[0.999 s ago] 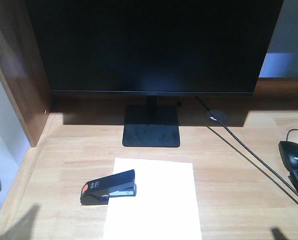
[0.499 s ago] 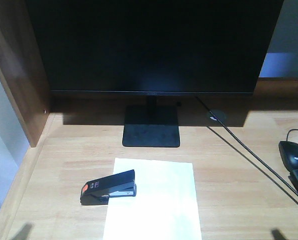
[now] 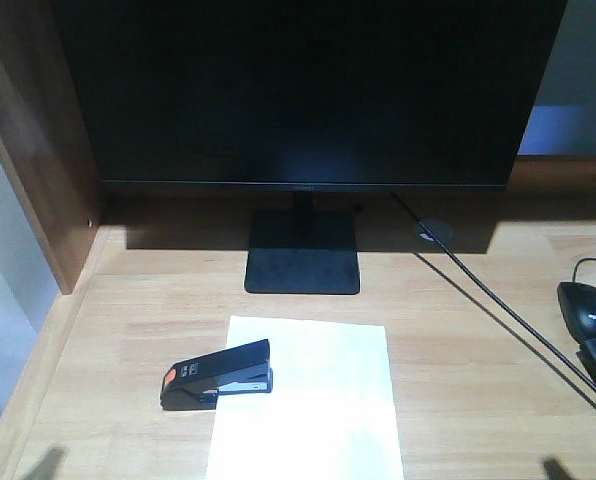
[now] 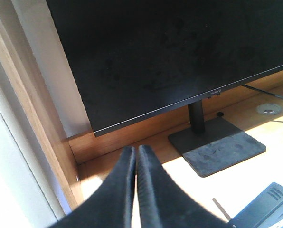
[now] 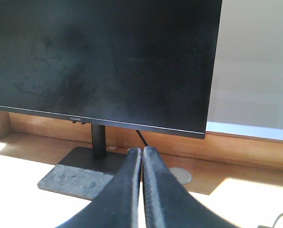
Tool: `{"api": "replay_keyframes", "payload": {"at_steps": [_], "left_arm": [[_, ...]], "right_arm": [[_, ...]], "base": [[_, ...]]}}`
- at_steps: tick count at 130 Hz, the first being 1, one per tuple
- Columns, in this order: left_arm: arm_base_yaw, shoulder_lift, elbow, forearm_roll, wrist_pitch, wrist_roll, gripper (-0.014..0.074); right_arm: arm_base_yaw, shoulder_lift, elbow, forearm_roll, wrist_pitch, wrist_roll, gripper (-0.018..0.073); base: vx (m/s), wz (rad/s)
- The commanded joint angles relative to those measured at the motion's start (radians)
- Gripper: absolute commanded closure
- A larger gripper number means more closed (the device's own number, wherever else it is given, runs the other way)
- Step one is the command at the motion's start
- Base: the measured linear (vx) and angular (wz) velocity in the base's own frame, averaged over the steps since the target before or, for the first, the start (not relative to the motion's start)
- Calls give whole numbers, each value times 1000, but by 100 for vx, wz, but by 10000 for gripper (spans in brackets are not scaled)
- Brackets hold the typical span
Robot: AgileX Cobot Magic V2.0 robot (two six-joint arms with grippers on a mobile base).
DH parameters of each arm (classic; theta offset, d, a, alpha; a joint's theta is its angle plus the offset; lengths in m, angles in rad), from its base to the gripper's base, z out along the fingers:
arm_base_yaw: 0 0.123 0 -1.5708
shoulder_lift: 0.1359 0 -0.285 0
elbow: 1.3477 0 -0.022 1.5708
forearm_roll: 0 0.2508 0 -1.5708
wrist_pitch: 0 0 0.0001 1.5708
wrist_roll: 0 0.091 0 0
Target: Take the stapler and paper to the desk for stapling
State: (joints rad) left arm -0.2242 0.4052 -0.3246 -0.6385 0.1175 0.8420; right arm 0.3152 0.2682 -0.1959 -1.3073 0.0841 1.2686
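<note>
Front view: stapler [image 3: 217,375] lies across paper's [image 3: 308,400] left edge on table [image 3: 458,380]; left gripper [image 4: 136,154] and right gripper [image 5: 142,154] pinched closed, empty.

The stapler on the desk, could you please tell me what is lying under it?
The stapler lies across the left edge of the paper, its orange end over bare desk. Anything beneath its base is hidden.

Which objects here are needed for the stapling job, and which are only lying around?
Needed:
stapler, lying partly on the paper
paper
desk

Only lying around:
monitor on its stand
mouse
cable
</note>
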Motion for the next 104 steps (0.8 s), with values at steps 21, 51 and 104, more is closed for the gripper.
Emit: {"api": "replay_keyframes", "payload": {"at_steps": [21, 51, 104], "left_arm": [[-3, 5, -24, -7, -46, -2, 603], [-3, 5, -24, 62, -2, -145, 603], [-3, 4, -24, 594, -43, -807, 603]], "right_arm": [[-4, 7, -28, -18, -20, -7, 566], [-4, 7, -28, -18, -20, -7, 566], [-4, 7, -28, -18, -20, -7, 566]], "base": [[0, 0], [0, 0], [0, 0]]}}
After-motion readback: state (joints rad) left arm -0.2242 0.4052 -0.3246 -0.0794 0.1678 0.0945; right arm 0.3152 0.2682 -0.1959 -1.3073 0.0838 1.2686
